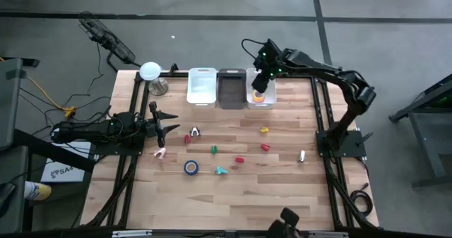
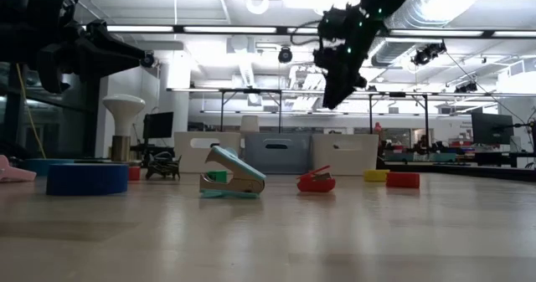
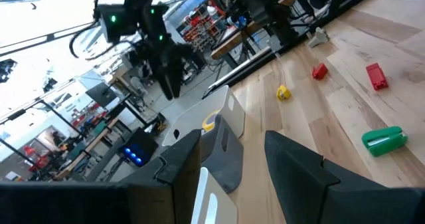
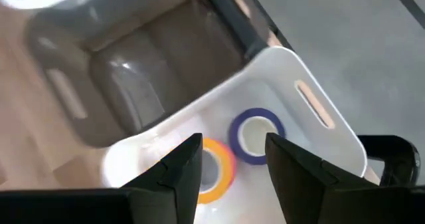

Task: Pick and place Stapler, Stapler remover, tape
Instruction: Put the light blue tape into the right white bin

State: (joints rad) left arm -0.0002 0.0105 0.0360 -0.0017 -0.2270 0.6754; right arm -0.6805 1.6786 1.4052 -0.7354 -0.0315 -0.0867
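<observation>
My right gripper (image 1: pixel 260 83) hangs open and empty over the right white bin (image 1: pixel 269 100). In the right wrist view its fingers (image 4: pixel 232 147) frame a yellow tape roll (image 4: pixel 216 167) and a blue tape roll (image 4: pixel 255 134), both lying flat on the bin floor. My left gripper (image 1: pixel 160 126) hovers open over the table's left side and holds nothing. Another blue tape roll (image 1: pixel 191 167) lies flat on the wood, with a teal staple remover just right of it. The dark staple remover (image 1: pixel 194 132) sits near my left gripper.
A dark grey bin (image 1: pixel 232 88) and a second white bin (image 1: pixel 202 87) stand left of the filled one along the far edge. Small green (image 1: pixel 214 150), red (image 1: pixel 239 159), yellow (image 1: pixel 264 131), pink (image 1: pixel 161 153) and silver (image 1: pixel 301 155) items are scattered mid-table. The near third is bare wood.
</observation>
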